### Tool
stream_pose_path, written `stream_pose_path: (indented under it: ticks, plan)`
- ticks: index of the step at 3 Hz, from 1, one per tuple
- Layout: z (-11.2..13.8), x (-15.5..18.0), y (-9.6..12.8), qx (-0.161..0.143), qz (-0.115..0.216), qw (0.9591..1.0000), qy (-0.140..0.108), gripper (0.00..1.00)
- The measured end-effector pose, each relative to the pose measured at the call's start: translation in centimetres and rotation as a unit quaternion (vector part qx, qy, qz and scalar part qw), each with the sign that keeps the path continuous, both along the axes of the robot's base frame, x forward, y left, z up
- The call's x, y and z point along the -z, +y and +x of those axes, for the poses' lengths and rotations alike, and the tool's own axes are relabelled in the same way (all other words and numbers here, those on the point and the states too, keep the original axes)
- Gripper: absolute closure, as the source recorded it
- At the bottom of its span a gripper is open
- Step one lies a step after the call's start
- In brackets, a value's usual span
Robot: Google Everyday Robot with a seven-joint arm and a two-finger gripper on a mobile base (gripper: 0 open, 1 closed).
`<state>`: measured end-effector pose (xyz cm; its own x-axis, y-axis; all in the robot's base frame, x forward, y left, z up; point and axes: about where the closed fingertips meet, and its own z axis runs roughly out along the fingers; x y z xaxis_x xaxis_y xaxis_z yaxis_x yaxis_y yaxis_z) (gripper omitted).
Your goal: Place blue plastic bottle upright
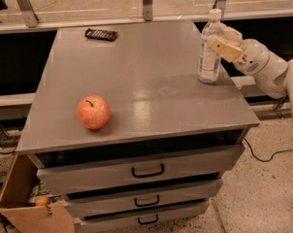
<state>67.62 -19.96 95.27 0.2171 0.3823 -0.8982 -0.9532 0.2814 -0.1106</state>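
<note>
Gripping blue plastic bottle [208, 57] upright on grey cabinet top [146, 81], fingers [225, 49] at right

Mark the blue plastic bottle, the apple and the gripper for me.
blue plastic bottle [208, 57]: camera view, on its label.
apple [93, 112]: camera view, middle of its skin.
gripper [224, 46]: camera view, its tan front end, at the bottle's right side.

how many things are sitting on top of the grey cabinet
3: an apple front left, a flat black object at back left, and the blue plastic bottle upright near the right edge, with the gripper at it.
</note>
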Motion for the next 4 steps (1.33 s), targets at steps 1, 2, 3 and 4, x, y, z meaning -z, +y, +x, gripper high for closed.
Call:
stream_pose_path:
  ticks: [1, 2, 3, 4]
  plan:
    - [0.01, -0.20, -0.02, 0.000, 0.000, 1.0000, 0.000, 0.82]
    - [0.01, -0.36, -0.03, 0.000, 0.001, 1.0000, 0.001, 0.58]
    - [0.01, -0.40, -0.03, 0.000, 0.001, 1.0000, 0.001, 0.35]
    - [0.01, -0.40, -0.04, 0.000, 0.001, 1.0000, 0.001, 0.12]
